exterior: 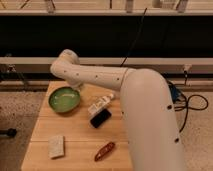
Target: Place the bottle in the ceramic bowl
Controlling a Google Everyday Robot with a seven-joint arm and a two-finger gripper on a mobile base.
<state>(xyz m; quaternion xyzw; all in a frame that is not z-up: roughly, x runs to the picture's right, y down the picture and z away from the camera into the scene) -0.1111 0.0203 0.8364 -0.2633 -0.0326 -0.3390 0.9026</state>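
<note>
The white arm sweeps from the lower right across the wooden table to a bend above the ceramic bowl. The gripper hangs just beside the bowl's right rim, mostly hidden under the arm, so whether it is open or closed cannot be told. The bottle lies on its side on the table right of the bowl, outside it, just beside a flat black object.

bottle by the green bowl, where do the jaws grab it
Small white bottle: mid-body, from above. It lies flat, diagonal, so jaws span its narrow width; the flat black block crowds its lower end. Gripper out of sight, likely behind the white arm.
</note>
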